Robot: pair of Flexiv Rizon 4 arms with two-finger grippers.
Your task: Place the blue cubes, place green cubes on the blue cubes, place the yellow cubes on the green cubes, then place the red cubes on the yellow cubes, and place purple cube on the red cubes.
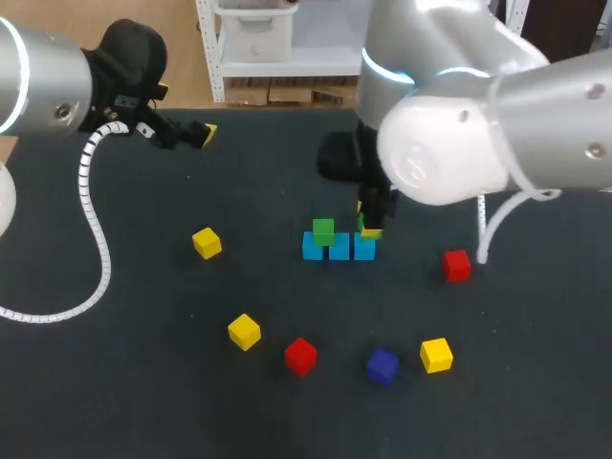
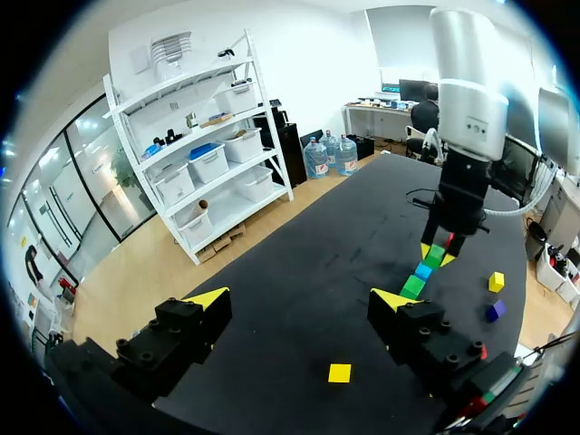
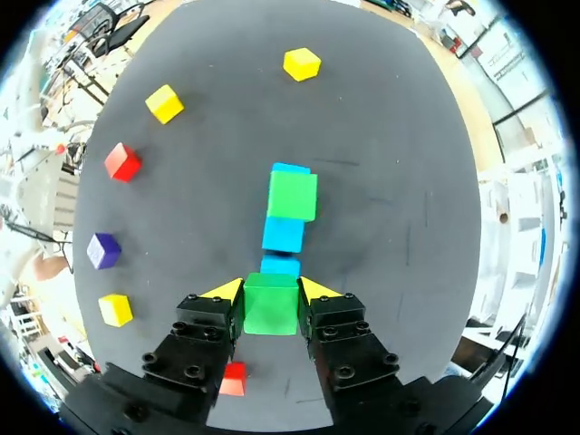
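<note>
Three blue cubes point(image 1: 338, 249) stand in a row at mid-table. A green cube point(image 1: 323, 230) rests across the left and middle ones. My right gripper point(image 1: 369, 226) is shut on a second green cube point(image 3: 271, 304), held right over the row's right-hand blue cube point(image 3: 280, 265); whether the two touch I cannot tell. In the right wrist view the other green cube point(image 3: 293, 195) sits toward the far end of the row, ahead of the gripper point(image 3: 271, 290). My left gripper point(image 1: 196, 134) hangs open over the table's far left, holding nothing; its own view shows the gripper point(image 2: 299, 304) spread wide.
Loose cubes lie around the row: yellow ones point(image 1: 207, 243), point(image 1: 244, 332), point(image 1: 436, 355), red ones point(image 1: 300, 356), point(image 1: 456, 265), and a purple one point(image 1: 382, 366). A white cable point(image 1: 492, 225) hangs from my right arm near the red cube.
</note>
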